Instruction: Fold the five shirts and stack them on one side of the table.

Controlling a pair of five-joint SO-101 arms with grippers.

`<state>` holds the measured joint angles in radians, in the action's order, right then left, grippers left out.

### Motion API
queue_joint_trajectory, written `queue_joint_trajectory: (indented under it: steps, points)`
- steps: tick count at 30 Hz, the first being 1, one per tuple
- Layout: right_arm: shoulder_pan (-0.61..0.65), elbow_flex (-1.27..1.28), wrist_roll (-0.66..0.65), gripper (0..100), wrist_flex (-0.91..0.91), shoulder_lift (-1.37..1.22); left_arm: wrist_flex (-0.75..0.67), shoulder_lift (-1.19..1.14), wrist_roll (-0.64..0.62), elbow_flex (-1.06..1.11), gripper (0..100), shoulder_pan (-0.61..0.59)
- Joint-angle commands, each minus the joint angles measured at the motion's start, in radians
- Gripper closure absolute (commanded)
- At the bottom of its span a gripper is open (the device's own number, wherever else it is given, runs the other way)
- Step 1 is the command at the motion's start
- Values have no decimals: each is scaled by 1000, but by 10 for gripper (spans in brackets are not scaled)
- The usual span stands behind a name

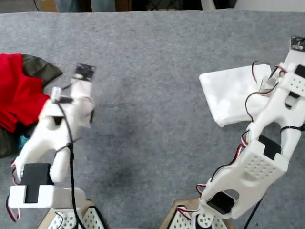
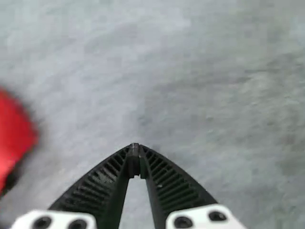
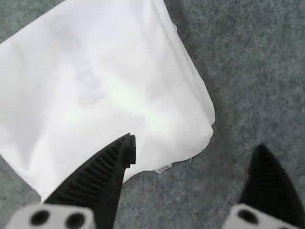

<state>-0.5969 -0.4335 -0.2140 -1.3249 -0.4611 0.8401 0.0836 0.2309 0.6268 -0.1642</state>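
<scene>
A folded white shirt (image 1: 228, 94) lies on the grey table at the right; the right wrist view shows it close up (image 3: 95, 90). My right gripper (image 3: 195, 150) hangs open just above the corner of that shirt, one finger over the cloth, the other over bare table. At the left edge lies a heap of shirts, a red shirt (image 1: 19, 93) on top of a dark olive one (image 1: 40, 67). My left gripper (image 2: 135, 151) is shut and empty over bare table, the red shirt (image 2: 14, 133) off to its side.
The grey cloth-covered table (image 1: 152, 62) is bare across its middle and back. A bit of teal cloth (image 1: 23, 140) peeks out under the left arm. Both arm bases stand at the front edge.
</scene>
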Motion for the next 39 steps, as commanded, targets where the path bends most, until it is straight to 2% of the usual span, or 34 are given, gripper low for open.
queue_joint_trajectory:
  steps: [1, 4, 8, 10, 13, 15, 18, 21, 24, 25, 30, 34, 39]
  points:
    - [6, -157, 23, 528, -106, 10, 265, 18, 11, -272, 950, -188]
    - [28, -234, 20, 595, -195, 7, 411, 17, -8, -504, 856, -366]
    - [77, -283, 26, 674, -239, 5, 480, 9, -86, -782, 768, -530]
    - [110, -288, 26, 703, -239, 5, 459, 5, -87, -872, 740, -578]
    - [163, -285, 26, 730, -242, 4, 256, -81, -87, -855, 734, -613]
    - [190, -285, 26, 737, -242, 4, 150, -181, -87, -829, 739, -616]
    - [219, -285, 28, 737, -244, 4, 92, -333, -95, -846, 774, -622]
    - [226, -285, 52, 737, -244, 4, 92, -446, -97, -911, 837, -630]
    - [219, -285, 81, 737, -244, 4, 129, -473, -89, -1000, 943, -633]
    - [218, -285, 81, 737, -244, 4, 152, -470, -89, -1029, 977, -631]
    - [219, -283, 83, 737, -245, 4, 347, -407, -89, -1178, 970, -568]
    - [224, -269, 83, 737, -258, 4, 532, -324, -89, -1265, 970, -469]
    - [216, -269, 83, 737, -258, 7, 690, -206, -89, -1340, 971, -311]
